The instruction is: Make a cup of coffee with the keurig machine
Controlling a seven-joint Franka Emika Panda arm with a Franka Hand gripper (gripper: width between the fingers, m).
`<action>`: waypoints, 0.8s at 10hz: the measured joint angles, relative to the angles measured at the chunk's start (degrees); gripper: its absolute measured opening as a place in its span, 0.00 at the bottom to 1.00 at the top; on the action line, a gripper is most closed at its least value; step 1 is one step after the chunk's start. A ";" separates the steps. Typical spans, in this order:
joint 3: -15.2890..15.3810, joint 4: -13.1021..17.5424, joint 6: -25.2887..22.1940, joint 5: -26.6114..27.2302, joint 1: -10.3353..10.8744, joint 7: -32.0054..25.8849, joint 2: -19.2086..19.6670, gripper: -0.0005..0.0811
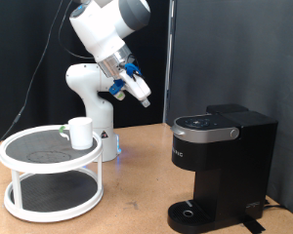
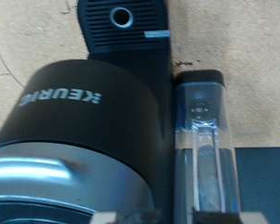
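At the exterior view's left, the cup [image 1: 80,132] is seen upright on the top tier of a white two-tier round stand [image 1: 51,174]. Above and to its right, the gripper [image 1: 144,97] is held high in the air, nothing between its fingers; whether they are apart cannot be told. At the right, the keurig machine [image 1: 220,166] stands on the wooden table [image 1: 137,195], lid closed, and its clear water tank [image 2: 203,140] is shown in the wrist view.

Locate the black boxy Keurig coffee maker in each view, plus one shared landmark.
Exterior view: black boxy Keurig coffee maker at the exterior view's lower right, on the table.
Wrist view: seen from above, the coffee maker fills most of the frame.
Shared landmark: its round drip base.
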 joint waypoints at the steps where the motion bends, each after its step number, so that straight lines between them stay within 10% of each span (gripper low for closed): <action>1: -0.59 -0.58 -0.33 0.00 -0.39 0.07 -0.87 0.01; 8: -8.49 -4.48 -16.51 -9.24 -4.42 -8.39 -10.19 0.01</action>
